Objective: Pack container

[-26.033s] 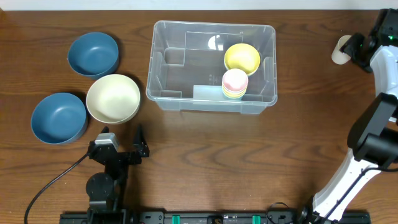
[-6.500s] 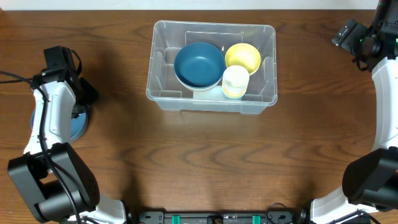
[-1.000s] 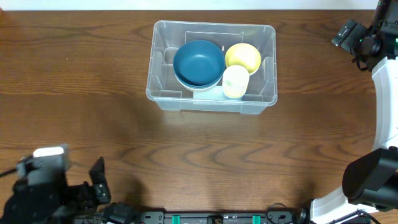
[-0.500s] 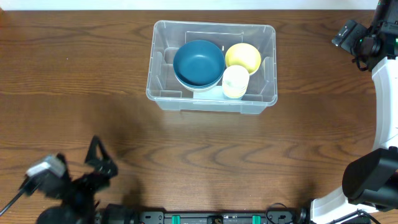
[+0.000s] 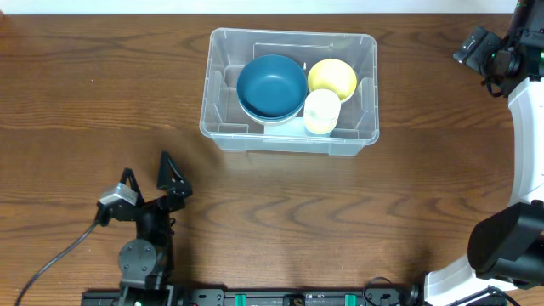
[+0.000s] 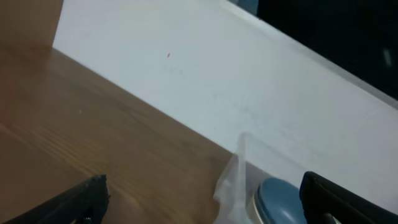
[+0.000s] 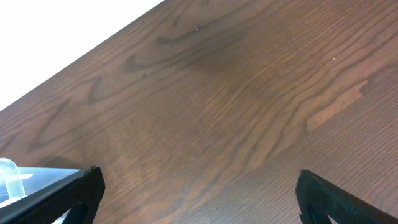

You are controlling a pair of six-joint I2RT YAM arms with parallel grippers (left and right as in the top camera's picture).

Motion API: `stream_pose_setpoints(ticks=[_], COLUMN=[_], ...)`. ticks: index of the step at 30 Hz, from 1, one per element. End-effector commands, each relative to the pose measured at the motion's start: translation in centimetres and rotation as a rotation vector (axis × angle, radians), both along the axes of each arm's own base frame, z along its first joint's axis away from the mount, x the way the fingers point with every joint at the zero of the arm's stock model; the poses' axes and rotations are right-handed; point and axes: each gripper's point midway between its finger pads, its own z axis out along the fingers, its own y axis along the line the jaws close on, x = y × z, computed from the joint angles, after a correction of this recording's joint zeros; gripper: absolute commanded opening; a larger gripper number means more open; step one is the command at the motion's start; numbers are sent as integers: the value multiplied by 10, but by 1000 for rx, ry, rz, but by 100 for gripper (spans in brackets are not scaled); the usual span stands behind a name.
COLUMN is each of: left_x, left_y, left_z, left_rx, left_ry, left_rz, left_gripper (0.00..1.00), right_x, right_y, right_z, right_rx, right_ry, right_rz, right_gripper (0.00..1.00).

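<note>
The clear plastic container stands at the back middle of the wooden table. Inside it a blue bowl lies on the left, a yellow bowl at the back right and a stack of pale cups in front of that. My left gripper is open and empty near the front left, pointing toward the table's back edge, left of the container. Its wrist view shows the container's corner and the blue bowl beyond its fingers. My right gripper is open and empty at the far right, well away from the container.
A black cable trails from the left arm's wrist to the front left edge. The right arm runs along the table's right side. A white strip borders the table's far edge.
The left arm has swung from the front left corner in toward its base, and its open gripper now points at the table's back edge, left of the container. The right arm has risen and opened its gripper wider, and the container now also holds a blue bowl.
</note>
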Motion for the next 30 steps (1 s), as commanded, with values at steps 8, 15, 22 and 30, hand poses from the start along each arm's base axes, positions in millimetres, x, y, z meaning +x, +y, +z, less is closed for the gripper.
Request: stream_pose_setpoints(ticks=[8,15,22,30], left_x=[-3,-9,-9,-9], left_y=[13,14,12,12], left_z=[-19,-57,-56,-57], left_rx=[36,141,182,182], left_ry=[58,232,236,239], left_rz=[50,47,34,34], left_gripper=[98,98,98,98], right_x=[0,0,0,0], right_y=[1,1,1,1], right_z=[11,11,11,11], right_rx=[-5,-5,-5,-5], right_ry=[-25,-25,-25,-25], right_rz=[-6,-7,-7,-7], right_gripper=[99,99,99,99])
